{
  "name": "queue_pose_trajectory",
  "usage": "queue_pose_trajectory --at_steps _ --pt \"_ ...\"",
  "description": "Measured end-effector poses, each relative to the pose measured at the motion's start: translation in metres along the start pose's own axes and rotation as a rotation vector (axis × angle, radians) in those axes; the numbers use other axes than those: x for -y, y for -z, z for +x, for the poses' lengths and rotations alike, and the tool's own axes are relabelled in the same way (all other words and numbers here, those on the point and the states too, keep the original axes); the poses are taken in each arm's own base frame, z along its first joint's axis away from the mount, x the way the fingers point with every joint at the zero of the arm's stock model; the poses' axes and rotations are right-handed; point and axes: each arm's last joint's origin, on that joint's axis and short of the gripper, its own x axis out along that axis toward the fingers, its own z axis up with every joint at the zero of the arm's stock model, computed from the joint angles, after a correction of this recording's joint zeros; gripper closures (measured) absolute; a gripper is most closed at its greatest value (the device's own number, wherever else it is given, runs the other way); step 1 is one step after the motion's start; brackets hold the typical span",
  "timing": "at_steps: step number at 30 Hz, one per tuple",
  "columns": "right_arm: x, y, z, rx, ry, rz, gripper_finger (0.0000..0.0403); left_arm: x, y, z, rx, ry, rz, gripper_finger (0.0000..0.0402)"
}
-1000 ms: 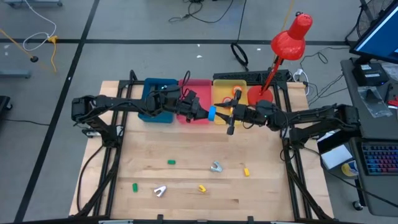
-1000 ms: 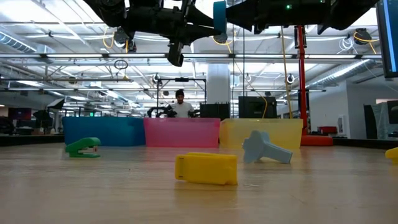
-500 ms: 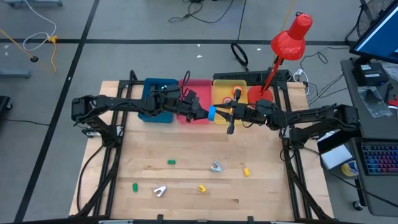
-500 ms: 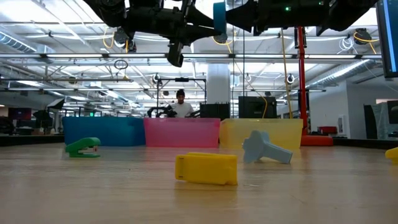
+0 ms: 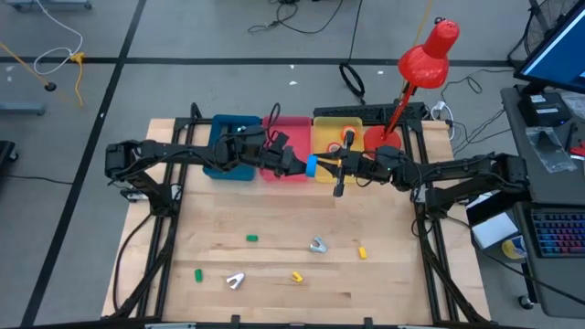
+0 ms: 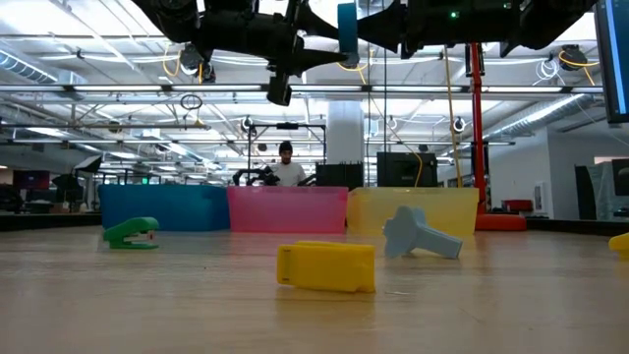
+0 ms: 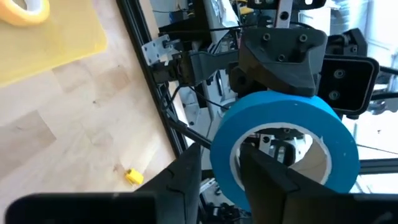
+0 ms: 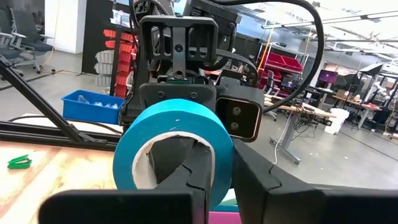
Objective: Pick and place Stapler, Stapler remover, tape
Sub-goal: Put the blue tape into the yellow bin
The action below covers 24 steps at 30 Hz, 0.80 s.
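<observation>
The blue tape roll (image 5: pixel 312 165) hangs in the air in front of the bins, on edge, with its hole facing both arms; the low view shows it edge-on (image 6: pixel 347 28). My right gripper (image 5: pixel 323 167) reaches it from the table's right and is shut on its wall. My left gripper (image 5: pixel 301 166) comes from the left, and its slightly parted fingers straddle the wall on the opposite side. On the table lie a green stapler (image 5: pixel 251 238) and a white staple remover (image 5: pixel 236 280). My right gripper has the roll's wall (image 8: pixel 222 163) pinched, with one finger (image 8: pixel 189 171) in the hole and the other outside the rim. The fingers come level from the table's right. The roll stands on edge, lifted clear. My left gripper has one finger (image 7: pixel 267 180) in the hole and one (image 7: pixel 183 180) outside the wall (image 7: pixel 225 165). Whether they touch it I cannot tell.
Blue (image 5: pixel 233 151), pink (image 5: pixel 291 135) and yellow (image 5: pixel 331 137) bins stand in a row at the far edge, and a red lamp (image 5: pixel 425 57) stands at the far right. A grey piece (image 5: pixel 317 244), yellow pieces (image 5: pixel 362 252) and a second green piece (image 5: pixel 197 272) lie near the front.
My right gripper's fingers have shut on the roll's wall. My left gripper's fingers have parted a little and its wrist has rolled slightly. The roll and both arms have stayed where they were.
</observation>
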Motion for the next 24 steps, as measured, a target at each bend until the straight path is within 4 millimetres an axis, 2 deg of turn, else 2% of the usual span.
queue_pose_trajectory --at_steps 7,14,19,24 --pt "0.0 0.0 0.0 -0.001 0.01 -0.002 0.037 -0.004 -0.006 -0.002 0.018 -0.022 0.045 0.0237" --pt "0.001 0.002 0.0 -0.028 0.048 0.002 0.0371 -0.011 -0.01 -0.006 -0.011 -0.069 0.056 0.0123" --pt "0.003 0.003 0.0 -0.035 0.048 0.001 0.0371 -0.014 -0.017 -0.012 -0.158 -0.006 0.105 0.0051" --pt "0.008 0.007 0.0 -0.074 0.095 -0.006 0.0371 -0.017 -0.021 -0.019 -0.36 0.093 0.15 0.001"
